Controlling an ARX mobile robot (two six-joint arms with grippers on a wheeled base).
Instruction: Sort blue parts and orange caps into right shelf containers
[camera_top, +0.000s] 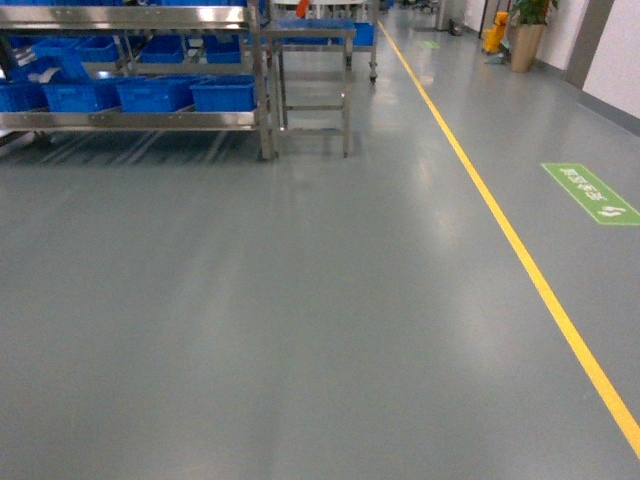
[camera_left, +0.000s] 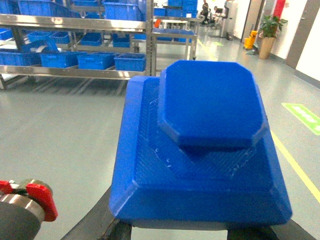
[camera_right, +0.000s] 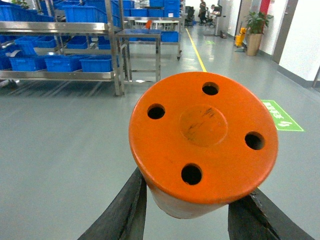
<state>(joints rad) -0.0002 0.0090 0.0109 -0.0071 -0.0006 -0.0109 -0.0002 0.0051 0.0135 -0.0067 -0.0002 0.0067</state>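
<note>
I'm carrying a blue part (camera_left: 200, 150) clamped in the left jaws, an orange cap (camera_right: 202, 142) in the right; the shelf (camera_top: 135, 119) is lying far left.

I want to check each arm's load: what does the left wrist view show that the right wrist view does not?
Only the left wrist view shows a blue part held in the left gripper. Only the right wrist view shows an orange cap held in the right gripper. Both show the shelf with blue bins, the yellow floor line and a potted plant.

Even overhead light, soft sheen on floor (camera_top: 300, 300) (head view slightly blurred).
</note>
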